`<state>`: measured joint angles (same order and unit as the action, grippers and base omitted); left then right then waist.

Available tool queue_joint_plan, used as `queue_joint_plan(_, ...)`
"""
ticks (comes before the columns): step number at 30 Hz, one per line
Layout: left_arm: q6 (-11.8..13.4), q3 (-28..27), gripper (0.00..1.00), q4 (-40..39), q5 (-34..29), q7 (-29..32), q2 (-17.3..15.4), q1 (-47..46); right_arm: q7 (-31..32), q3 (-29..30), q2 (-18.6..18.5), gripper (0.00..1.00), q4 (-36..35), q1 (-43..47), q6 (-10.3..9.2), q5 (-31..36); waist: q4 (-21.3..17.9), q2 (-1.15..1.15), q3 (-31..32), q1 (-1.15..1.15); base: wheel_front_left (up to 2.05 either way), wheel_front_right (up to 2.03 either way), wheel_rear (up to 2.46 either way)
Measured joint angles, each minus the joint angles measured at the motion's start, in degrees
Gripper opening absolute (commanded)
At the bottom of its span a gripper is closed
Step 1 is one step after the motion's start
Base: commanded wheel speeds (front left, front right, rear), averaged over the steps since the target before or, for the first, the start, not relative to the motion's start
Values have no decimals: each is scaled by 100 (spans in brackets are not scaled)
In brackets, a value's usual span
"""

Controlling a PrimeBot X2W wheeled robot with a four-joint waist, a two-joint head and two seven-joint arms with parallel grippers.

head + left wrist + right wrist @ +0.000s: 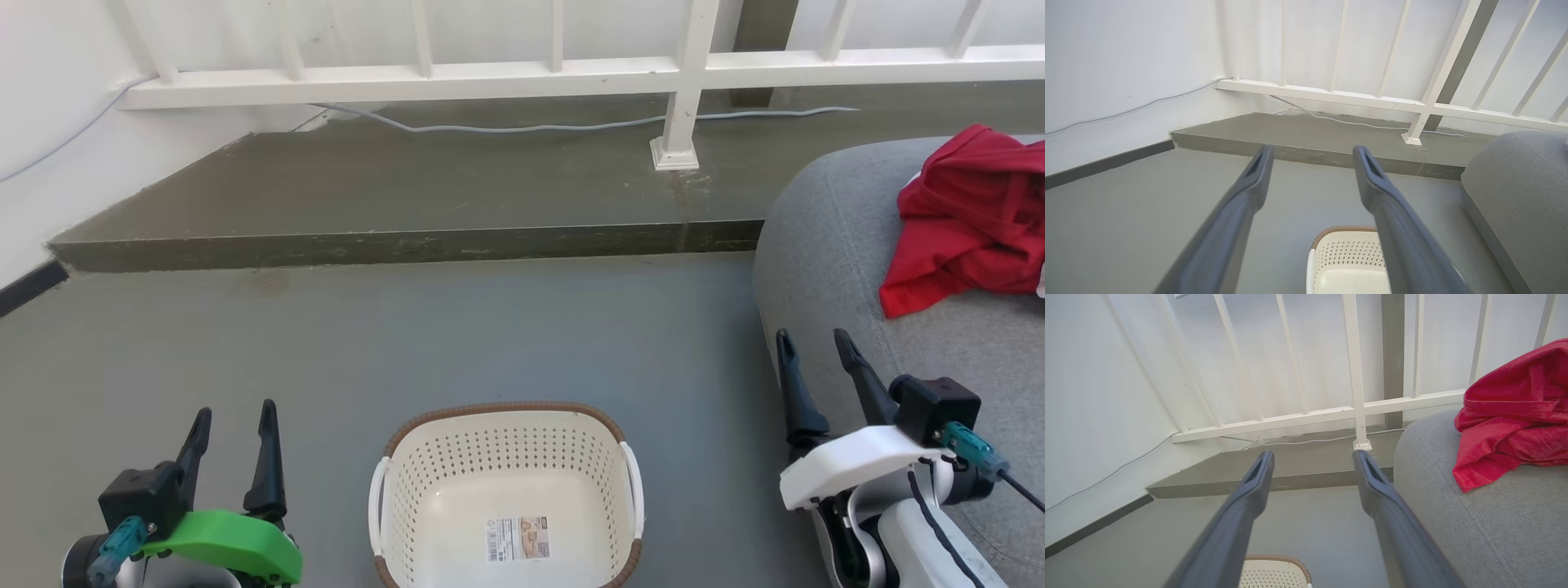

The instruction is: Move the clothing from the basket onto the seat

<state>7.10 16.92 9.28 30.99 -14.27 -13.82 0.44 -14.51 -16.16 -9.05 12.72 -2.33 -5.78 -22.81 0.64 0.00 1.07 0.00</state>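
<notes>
Apparently the job is not yet done: the clothing (971,220) lies heaped on the seat (824,245) at two o'clock in the head view. The basket (506,457) at six o'clock holds no fabric, just its label sticker (517,537). The left end effector (236,408) and right end effector (812,333) hover with fingers apart, gripping nothing. The heap runs past the frame edge, so I cannot count the garments.

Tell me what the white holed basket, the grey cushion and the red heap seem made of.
The cream-white perforated basket looks like smooth moulded plastic, its brown rim woven-look. The large grey seat cushion seems matte woven upholstery, weave showing. The crumpled red clothing is probably soft fabric: it folds loosely.
</notes>
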Motion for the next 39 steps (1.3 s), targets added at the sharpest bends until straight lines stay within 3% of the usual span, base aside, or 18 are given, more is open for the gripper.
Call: queue_joint_plan(39,0,-205,100,-609,-675,-5,146,343,253,303,-12,100,-784,426,-131,131,-50,0,-54,0,0,0,0)
